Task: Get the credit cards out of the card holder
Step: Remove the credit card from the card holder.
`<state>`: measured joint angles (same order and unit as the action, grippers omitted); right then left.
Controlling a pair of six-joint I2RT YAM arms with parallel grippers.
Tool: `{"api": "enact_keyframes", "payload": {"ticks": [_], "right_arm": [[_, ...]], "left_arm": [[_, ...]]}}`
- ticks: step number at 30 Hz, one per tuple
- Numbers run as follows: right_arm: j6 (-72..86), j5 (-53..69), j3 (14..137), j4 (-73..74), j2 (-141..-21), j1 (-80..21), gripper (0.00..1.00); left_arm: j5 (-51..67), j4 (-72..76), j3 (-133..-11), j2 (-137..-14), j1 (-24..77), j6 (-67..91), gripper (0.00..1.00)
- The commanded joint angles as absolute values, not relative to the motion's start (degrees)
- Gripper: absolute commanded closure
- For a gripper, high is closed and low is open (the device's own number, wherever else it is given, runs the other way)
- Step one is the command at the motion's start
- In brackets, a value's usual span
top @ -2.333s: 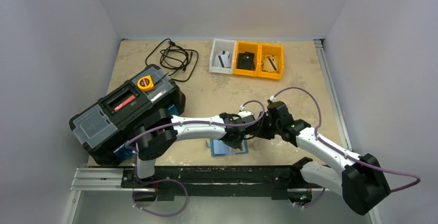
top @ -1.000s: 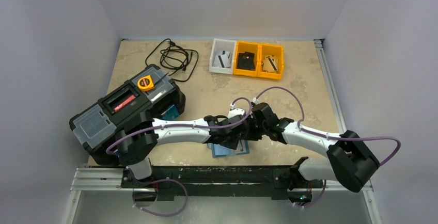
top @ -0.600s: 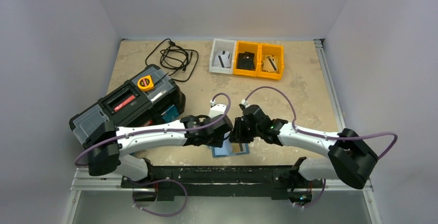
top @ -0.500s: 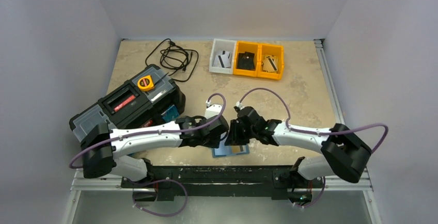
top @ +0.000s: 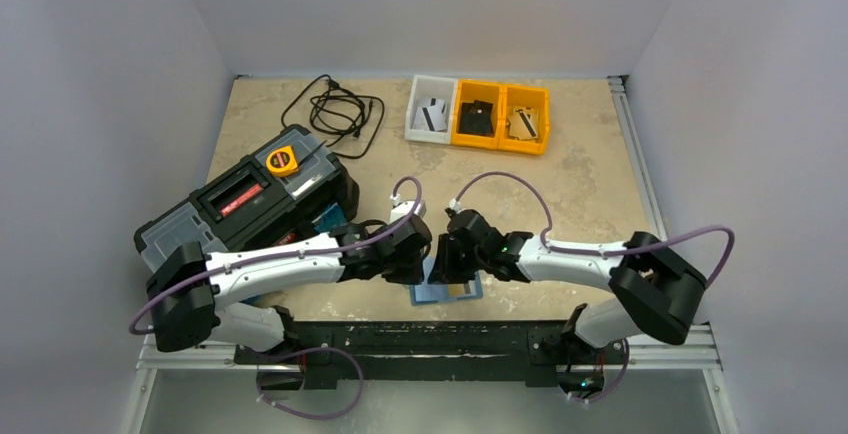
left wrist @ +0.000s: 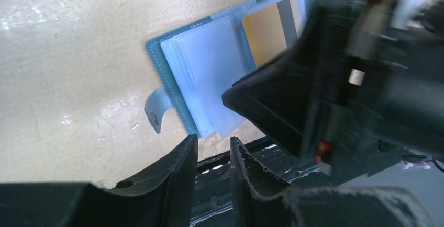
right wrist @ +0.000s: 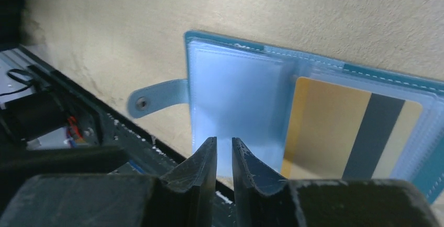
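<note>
**Operator:** Where is the card holder?

**Technician:** The card holder [top: 447,291] lies open and flat on the table [top: 560,184], at the near edge, just past the black rail [top: 400,339]. Its snap strap [right wrist: 152,99] sticks out sideways from one panel. A tan card in the holder [right wrist: 330,127], crossed by a dark stripe, sits in a clear pocket of the other panel.

**Operator:** What is the jaw condition?

**Technician:** The left gripper [left wrist: 212,161] has its jaws drawn to a narrow slit with nothing between them. It hangs above the table, facing the strap side of the holder. The right gripper [right wrist: 220,167] has its jaws down to a sliver. Its tips are over the near edge of the clear pocket leaf, and I cannot tell whether they touch it. From above, the two wrists meet head to head over the holder.

**Operator:** What lies farther out?

**Technician:**
- **Left side:** a black toolbox [top: 240,219] with a yellow tape measure [top: 282,161] on its lid.
- **Far end:** a coiled black cable [top: 335,109].
- **Beside the cable:** a white bin [top: 432,80] holding a pale striped card [top: 432,114].
- **Next in the row:** two yellow bins [top: 478,84], one holding a black card [top: 478,117] and the other a tan binned card [top: 521,122].
</note>
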<state>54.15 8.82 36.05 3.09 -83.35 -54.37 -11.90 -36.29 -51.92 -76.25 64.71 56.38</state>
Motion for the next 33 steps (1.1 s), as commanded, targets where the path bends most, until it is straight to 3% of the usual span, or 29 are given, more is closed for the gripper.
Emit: {"api": "enact_keyframes", "payload": {"ticks": [1, 15, 23, 33], "right_arm": [[56.0, 3.5, 37.8, 6.8, -76.5, -54.6, 0.81], [56.1, -3.1, 33.6, 16.8, -64.9, -49.4, 0.78], [53.2, -4.7, 32.7, 18.3, -67.7, -49.0, 0.79], [50.8, -9.8, 34.1, 20.5, -70.1, -49.0, 0.79]], "left_arm": [[-1.9, -25.3, -48.5, -74.5, 61.0, 57.5, 0.72], [11.4, -12.2, -51.6, -87.5, 57.7, 59.8, 0.75], [14.5, -4.5, -47.9, -93.6, 55.6, 61.2, 0.75], [12.9, -5.2, -46.5, -95.0, 54.9, 60.5, 0.75]]}}
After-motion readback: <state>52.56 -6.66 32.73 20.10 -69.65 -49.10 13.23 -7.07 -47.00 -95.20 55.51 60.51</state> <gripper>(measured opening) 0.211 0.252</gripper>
